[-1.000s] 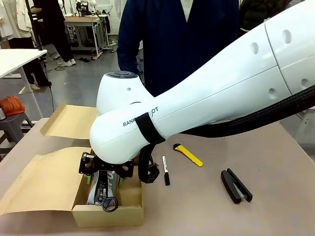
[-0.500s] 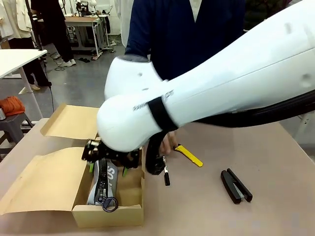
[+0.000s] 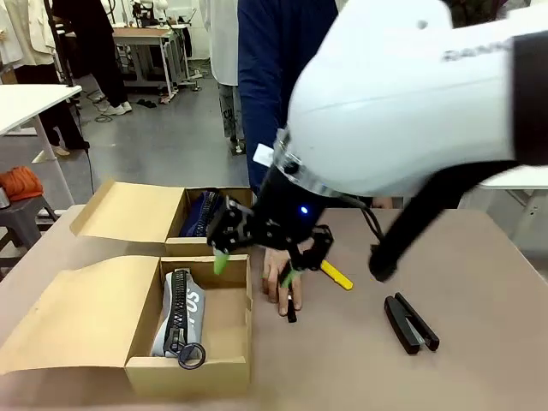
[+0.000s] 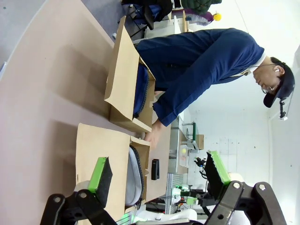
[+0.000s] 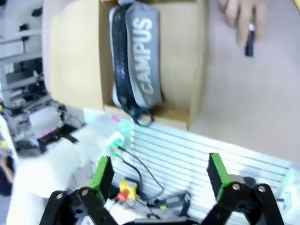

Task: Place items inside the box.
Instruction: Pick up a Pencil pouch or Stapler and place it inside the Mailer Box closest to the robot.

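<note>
The marker (image 3: 289, 306) is lying on the table (image 3: 479, 282) just right of the near box (image 3: 188, 374), and the person's hand (image 3: 276, 276) is resting on its far end. I judge it light, stiff and smooth, so it is likely to roll. It is asking for a pinch across the barrel at mid-length, once the hand is clear.

The knife (image 3: 336, 276) is lying just beyond it. It looks flat, hard and light, and is best taken across its narrow sides. The stapler (image 3: 411, 323) is sitting well to the right with its two arms slightly apart. It is probably the heaviest piece and wants gripping across the body near the hinge.

The grey pouch (image 3: 178, 312) is lying inside the near box and the navy pouch (image 3: 201, 212) inside the far box (image 3: 199, 247); both look soft.

The right gripper (image 3: 255, 270) is hovering above the near box's right wall beside the hand, jaws spread and carrying nothing. The left gripper (image 4: 157, 169) is likewise standing wide apart and empty, looking along the table at both boxes.
</note>
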`<state>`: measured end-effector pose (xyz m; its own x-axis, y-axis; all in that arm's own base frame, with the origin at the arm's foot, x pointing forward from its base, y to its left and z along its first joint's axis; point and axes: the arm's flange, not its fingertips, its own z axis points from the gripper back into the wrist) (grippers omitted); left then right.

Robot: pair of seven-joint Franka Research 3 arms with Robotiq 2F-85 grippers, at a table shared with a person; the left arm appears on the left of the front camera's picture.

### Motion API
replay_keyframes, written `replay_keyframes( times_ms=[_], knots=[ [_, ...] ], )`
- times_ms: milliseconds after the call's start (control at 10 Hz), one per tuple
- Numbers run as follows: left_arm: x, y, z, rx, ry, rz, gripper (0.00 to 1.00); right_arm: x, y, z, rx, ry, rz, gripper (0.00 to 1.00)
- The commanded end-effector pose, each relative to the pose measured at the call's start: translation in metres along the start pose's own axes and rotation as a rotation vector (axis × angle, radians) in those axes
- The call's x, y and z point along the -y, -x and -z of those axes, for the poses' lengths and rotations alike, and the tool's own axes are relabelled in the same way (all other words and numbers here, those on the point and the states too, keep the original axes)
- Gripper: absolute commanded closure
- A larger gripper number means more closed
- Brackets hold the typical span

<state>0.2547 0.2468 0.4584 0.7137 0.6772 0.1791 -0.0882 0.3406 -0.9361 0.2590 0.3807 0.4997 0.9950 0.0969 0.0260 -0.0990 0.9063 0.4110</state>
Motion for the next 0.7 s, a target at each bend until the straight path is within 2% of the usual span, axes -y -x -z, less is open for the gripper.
replay_keyframes(
  times_ms=[0, 100, 200, 400, 600],
  knots=[
    [0.0, 0.0, 0.001, 0.006, 0.017, 0.015, 0.0, -0.013, -0.019, 0.008, 0.02, -0.004, 0.017, 0.0],
    [0.0, 0.0, 0.001, 0.006, 0.017, 0.015, 0.0, -0.013, -0.019, 0.008, 0.02, -0.004, 0.017, 0.0],
    [0.0, 0.0, 0.001, 0.006, 0.017, 0.015, 0.0, 0.001, 0.005, -0.001, 0.004, 0.005, -0.004, 0.0],
    [0.0, 0.0, 0.001, 0.006, 0.017, 0.015, 0.0, -0.003, -0.007, -0.002, 0.002, -0.028, 0.001, 0.0],
    [0.0, 0.0, 0.001, 0.006, 0.017, 0.015, 0.0, 0.0, -0.003, -0.005, 0.009, -0.047, -0.009, 0.0]
  ],
)
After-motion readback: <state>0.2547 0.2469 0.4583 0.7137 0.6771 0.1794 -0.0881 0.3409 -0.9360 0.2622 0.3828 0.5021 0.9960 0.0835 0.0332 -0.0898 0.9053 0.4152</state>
